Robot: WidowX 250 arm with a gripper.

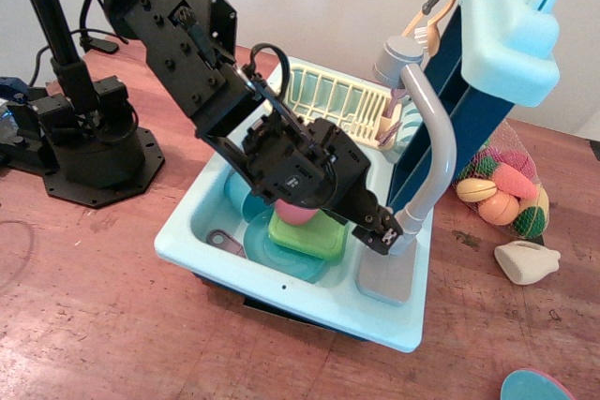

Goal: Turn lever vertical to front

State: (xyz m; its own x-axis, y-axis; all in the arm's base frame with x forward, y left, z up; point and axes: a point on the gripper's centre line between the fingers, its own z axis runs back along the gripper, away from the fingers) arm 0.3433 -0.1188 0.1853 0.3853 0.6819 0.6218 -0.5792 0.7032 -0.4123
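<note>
The grey toy faucet (pixel 433 142) stands on a grey base plate (pixel 386 278) at the right rim of the light blue toy sink (pixel 281 288). Its tall curved spout arches up and back over the sink. My black gripper (pixel 382 229) reaches across the basin and sits right against the faucet's round base. Its fingers (pixel 373 217) are drawn together on the short grey lever (pixel 404 223). Only a small stub of the lever shows at the fingertips, and its direction is hard to tell.
In the basin lie a green square plate (pixel 309 236), a pink cup (pixel 295 214) and blue dishes. A cream dish rack (pixel 333 100) is behind. A tall blue board (pixel 487 53) stands right of the faucet. A net of toy fruit (pixel 502 189) and a white shell (pixel 527 261) lie on the wooden table.
</note>
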